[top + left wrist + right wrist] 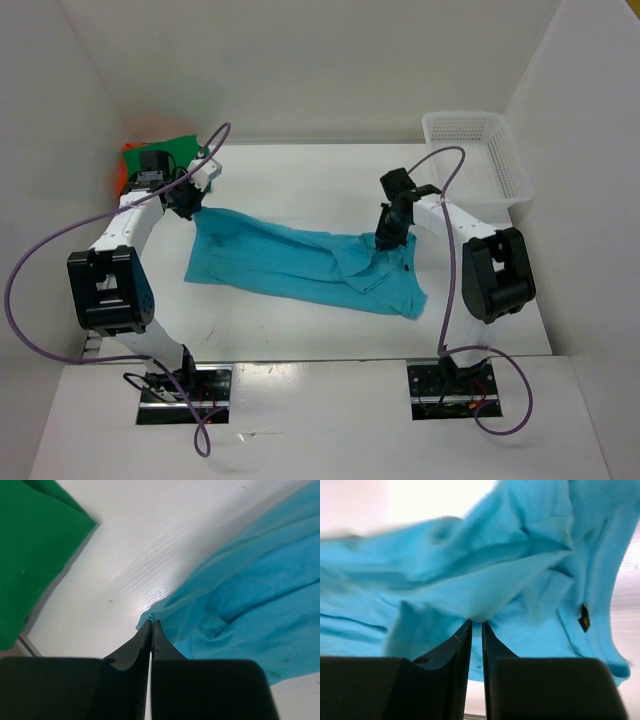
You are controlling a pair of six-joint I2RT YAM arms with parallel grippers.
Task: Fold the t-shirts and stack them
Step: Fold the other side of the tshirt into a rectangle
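Turquoise t-shirt (290,262) lay lengthwise across the counter (300,190) between both arms: left end effector (151,625) closed on its far-left corner, right end effector (476,624) pinching a right-end fold.

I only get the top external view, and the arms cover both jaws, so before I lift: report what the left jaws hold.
Observer: The left wrist view shows the left jaws shut on a corner of the turquoise t-shirt.
Operator: Now the right jaws.
Observer: The right wrist view shows the right jaws pinching a fold of that same shirt.
Operator: Check that the green t-shirt is clear of the left jaws.
Observer: The green t-shirt lies apart from them, with bare table between it and the turquoise corner.
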